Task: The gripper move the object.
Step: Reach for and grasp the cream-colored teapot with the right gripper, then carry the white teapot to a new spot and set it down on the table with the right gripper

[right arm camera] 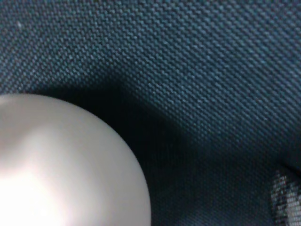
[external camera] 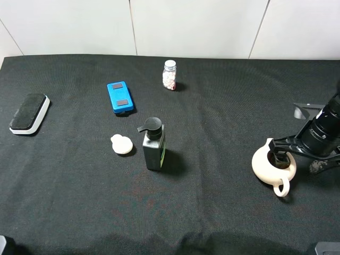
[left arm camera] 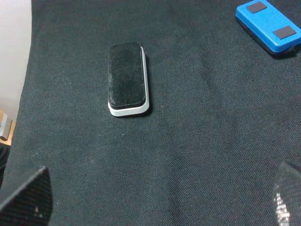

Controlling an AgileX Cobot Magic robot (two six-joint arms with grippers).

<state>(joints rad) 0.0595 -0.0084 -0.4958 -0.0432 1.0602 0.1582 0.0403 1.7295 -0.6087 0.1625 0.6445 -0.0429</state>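
Note:
The cream-beige pot (external camera: 265,168) sits on the black cloth at the right, its loop handle toward the front edge. My right gripper (external camera: 280,157) is right over its opening, dark fingers at the rim. In the right wrist view the pot's rounded wall (right arm camera: 61,165) fills one corner, blurred. One fingertip (right arm camera: 285,197) shows well apart from the wall and the other is hidden, so the jaws stand open. My left gripper (left arm camera: 155,202) is out of the exterior view. Its two fingertips (left arm camera: 28,197) sit wide apart, open and empty above the cloth.
A black pump bottle (external camera: 154,146) stands mid-table with a small cream disc (external camera: 122,144) beside it. A blue box (external camera: 119,97), a pill jar (external camera: 169,75) and a black-and-white eraser (external camera: 29,112) lie farther back and left. The eraser (left arm camera: 127,77) lies ahead of my left gripper.

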